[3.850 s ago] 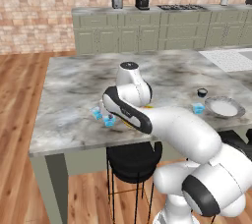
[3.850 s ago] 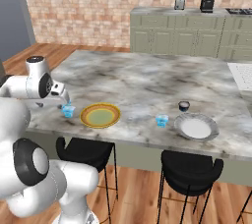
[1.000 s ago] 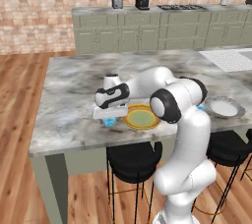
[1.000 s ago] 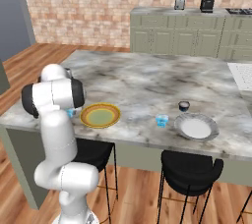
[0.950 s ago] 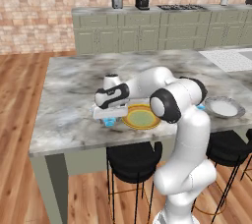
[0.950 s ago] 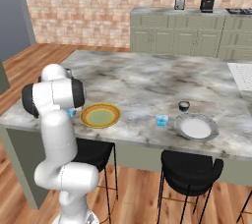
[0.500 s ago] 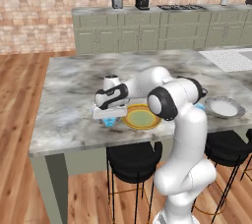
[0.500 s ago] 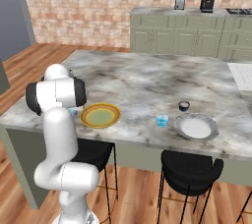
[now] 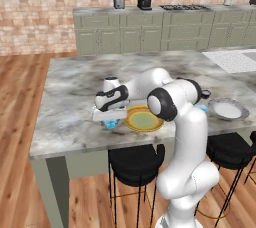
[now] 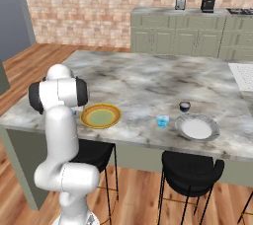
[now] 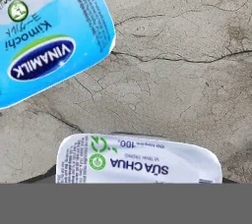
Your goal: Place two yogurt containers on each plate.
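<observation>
I see no cup on either plate, so all four placements remain. The near cup [image 11: 138,161] sits upright on the counter [image 11: 187,70], lid up, just left of the yellow plate [image 9: 144,120], a second cup [image 11: 47,31] beside it. My gripper [image 9: 110,116] hangs over them; I cannot tell its spread. The grey plate [image 10: 197,128] lies well right.

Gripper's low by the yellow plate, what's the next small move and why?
Probably ease straight down and close on the yogurt container at the bottom of the hand view. The gripper hangs over it on the counter, left of the yellow-rimmed plate, which holds nothing.
</observation>
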You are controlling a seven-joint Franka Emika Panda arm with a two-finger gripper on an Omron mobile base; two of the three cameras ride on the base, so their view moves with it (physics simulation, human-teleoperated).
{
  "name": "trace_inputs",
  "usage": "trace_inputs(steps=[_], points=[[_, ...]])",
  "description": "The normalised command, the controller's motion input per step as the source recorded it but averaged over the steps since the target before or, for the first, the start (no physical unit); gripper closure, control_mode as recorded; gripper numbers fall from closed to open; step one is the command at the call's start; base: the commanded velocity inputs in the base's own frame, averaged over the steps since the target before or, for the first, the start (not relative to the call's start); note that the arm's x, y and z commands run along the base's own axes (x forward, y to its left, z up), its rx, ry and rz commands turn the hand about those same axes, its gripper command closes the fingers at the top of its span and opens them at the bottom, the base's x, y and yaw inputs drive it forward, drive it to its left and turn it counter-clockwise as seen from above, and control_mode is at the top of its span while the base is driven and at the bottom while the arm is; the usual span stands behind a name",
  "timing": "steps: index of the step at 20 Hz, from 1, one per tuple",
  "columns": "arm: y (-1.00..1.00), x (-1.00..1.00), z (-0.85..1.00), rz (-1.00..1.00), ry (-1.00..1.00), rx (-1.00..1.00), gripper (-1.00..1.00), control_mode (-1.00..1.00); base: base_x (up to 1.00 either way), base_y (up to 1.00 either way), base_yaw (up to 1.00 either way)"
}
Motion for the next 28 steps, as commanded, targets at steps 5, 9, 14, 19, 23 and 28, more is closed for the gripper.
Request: trace_inputs(steps=[5,9,14,19,23,28], points=[[0.08,0.0,-0.01,0.0,-0.03,0.0,1.0,-1.0,0.0,0.0,0.0],[0.0,-0.43,0.44,-0.02,0.0,0.0,1.0,-1.0,0.0,0.0,0.0],[-0.07,-0.25,0.87,-0.09,0.0,0.0,1.0,-1.0,0.0,0.0,0.0],[-0.41,-0.29,0.69,-0.09,0.03,0.0,1.0,-1.0,0.0,0.0,0.0],[-0.84,-0.05,0.31,-0.05,0.0,0.0,1.0,-1.0,0.0,0.0,0.0],[-0.81,0.0,0.09,-0.01,0.0,0.0,1.0,-1.0,0.0,0.0,0.0]])
